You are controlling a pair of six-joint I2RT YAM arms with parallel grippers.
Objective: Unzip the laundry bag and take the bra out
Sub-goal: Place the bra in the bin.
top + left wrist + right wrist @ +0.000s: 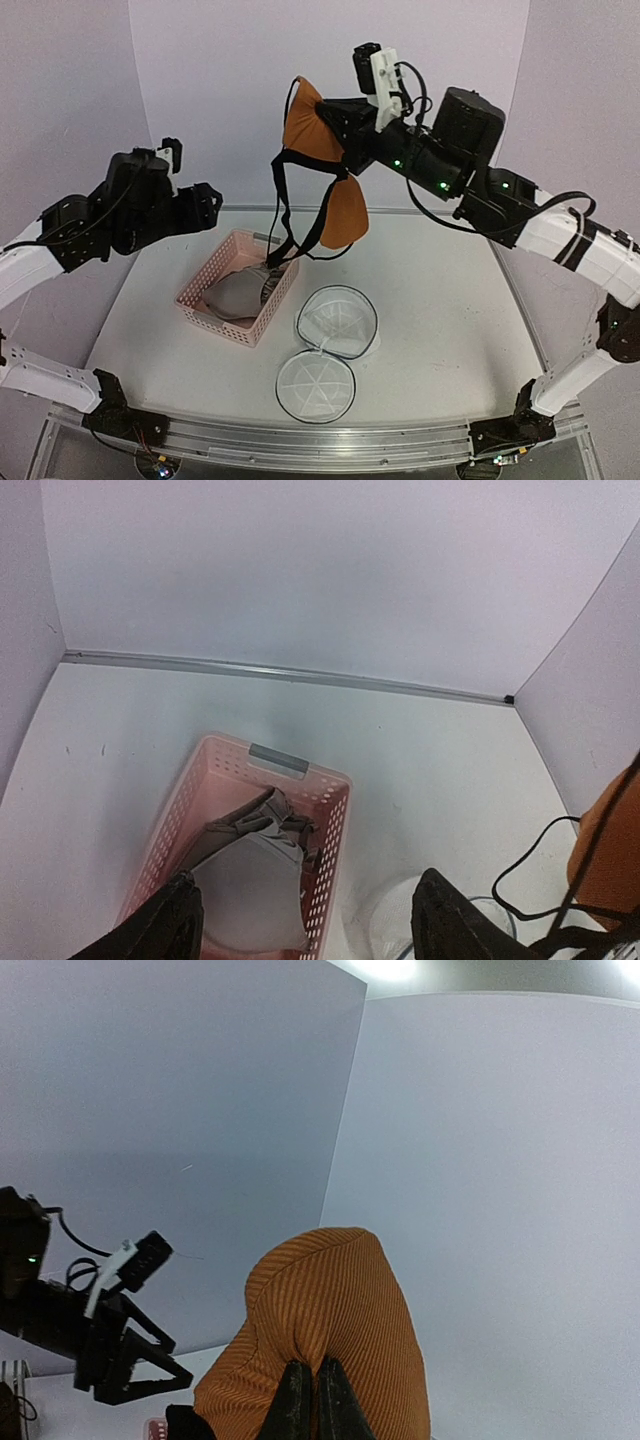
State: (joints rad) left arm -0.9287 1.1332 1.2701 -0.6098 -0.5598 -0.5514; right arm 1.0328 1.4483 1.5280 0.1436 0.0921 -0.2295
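My right gripper (322, 122) is shut on the orange-tan bra (306, 125) and holds it high above the table. One cup sticks up at the fingers, the other cup (345, 215) hangs lower, and the dark straps (285, 215) dangle toward the pink basket. In the right wrist view the ribbed orange cup (330, 1320) is pinched between my fingertips (312, 1390). The white mesh laundry bag (338, 320) lies open on the table, its round lid (316, 386) flat in front of it. My left gripper (305, 920) is open and empty, raised above the basket.
A pink lattice basket (205, 300) left of the bag holds grey-brown garments (250, 870). The bag's edge (390, 920) and hanging straps (540, 860) show low right in the left wrist view. Walls enclose the table at back and sides.
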